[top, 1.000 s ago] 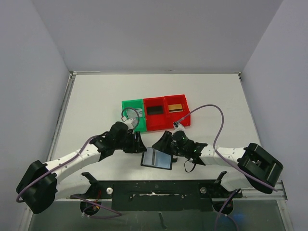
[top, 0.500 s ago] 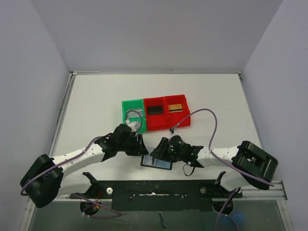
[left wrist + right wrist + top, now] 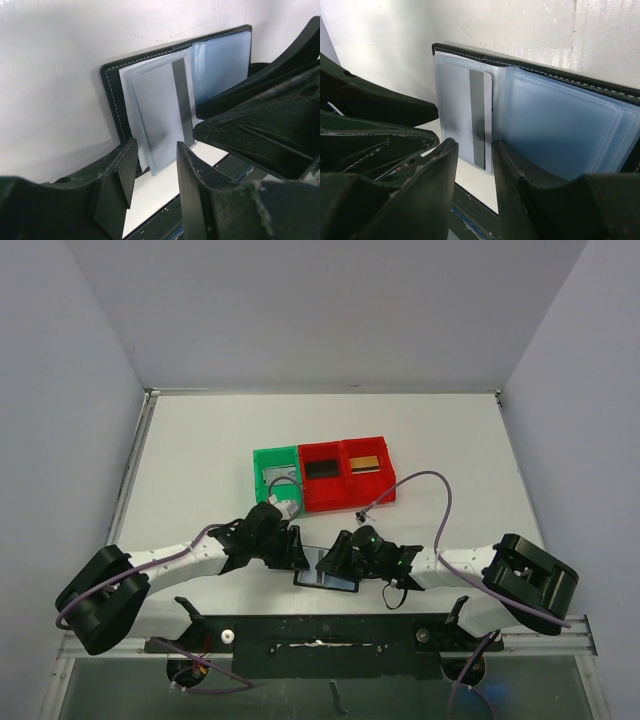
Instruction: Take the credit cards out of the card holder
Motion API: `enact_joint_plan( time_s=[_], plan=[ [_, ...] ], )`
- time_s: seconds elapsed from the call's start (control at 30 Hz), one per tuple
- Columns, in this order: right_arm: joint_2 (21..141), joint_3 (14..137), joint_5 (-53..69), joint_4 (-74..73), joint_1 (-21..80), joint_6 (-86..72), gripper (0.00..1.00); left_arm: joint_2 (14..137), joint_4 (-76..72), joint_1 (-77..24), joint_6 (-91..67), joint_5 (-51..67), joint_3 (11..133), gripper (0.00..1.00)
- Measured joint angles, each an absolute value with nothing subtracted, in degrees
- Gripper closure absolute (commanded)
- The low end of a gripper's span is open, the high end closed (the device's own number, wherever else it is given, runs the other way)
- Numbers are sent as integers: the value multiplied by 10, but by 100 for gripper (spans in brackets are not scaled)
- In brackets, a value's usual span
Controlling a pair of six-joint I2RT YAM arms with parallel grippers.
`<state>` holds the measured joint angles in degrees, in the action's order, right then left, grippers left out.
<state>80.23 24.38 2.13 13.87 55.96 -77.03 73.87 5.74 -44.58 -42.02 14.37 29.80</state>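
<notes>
Left wrist: we see a silvery-grey card poking from the card holder (lying open), between the left gripper's narrowly parted jaws. The right gripper is likewise narrowly parted.

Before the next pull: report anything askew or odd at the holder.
Only the grey card: it sticks partway out of a pocket of the open holder, past the holder's edge. That fits a removal not yet finished. Nothing else stands out.
</notes>
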Motion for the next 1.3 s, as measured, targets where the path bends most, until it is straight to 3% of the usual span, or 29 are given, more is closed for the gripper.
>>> enact_joint_plan(
  time_s=[0.27, 0.63, 0.93, 1.3],
  plan=[
    [786, 253, 1, 90, 559, -768, 68, 764, 56, -453, -423, 142, 298, 75],
    [804, 268, 0, 70, 559, -763, 82, 770, 56, -458, -427, 128, 302, 72],
    [804, 255, 10, 92, 547, -770, 78, 751, 60, -463, -428, 105, 331, 71],
    [804, 241, 23, 128, 531, -775, 70, 806, 49, -487, -439, 100, 331, 87]
  ],
)
